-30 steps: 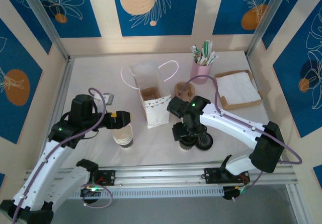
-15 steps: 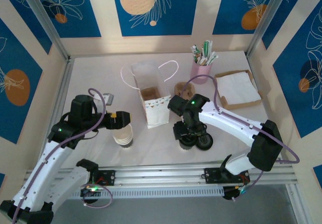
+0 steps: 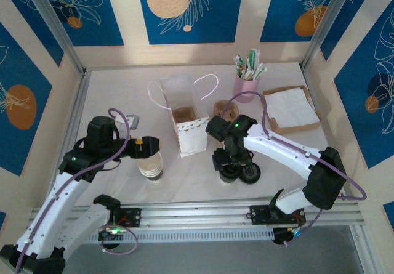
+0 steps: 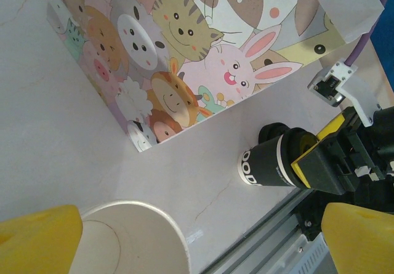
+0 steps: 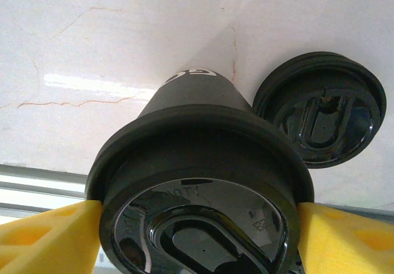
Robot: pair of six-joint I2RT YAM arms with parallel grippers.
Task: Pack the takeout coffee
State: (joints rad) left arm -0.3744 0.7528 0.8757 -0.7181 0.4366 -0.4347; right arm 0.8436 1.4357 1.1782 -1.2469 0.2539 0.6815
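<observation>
Pale veined tabletop (image 3: 117,101), bare at its edges. Your right gripper (image 5: 197,237) pinches the takeout coffee (image 5: 197,120) by its glossy round lid; left gripper (image 4: 197,237) gapes empty.

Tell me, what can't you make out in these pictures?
Lettering on the takeout coffee: right wrist view, mostly behind its lid.
Height of the cup stack: left wrist view, cut by the bottom edge.
Contents of the paper bag: top view, too small.
Coffee's sides: top view, under the right gripper.

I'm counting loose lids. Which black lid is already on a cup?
The one capping the takeout coffee between the right claw's fingers; the other lid lies bare on the table beside it.
</observation>
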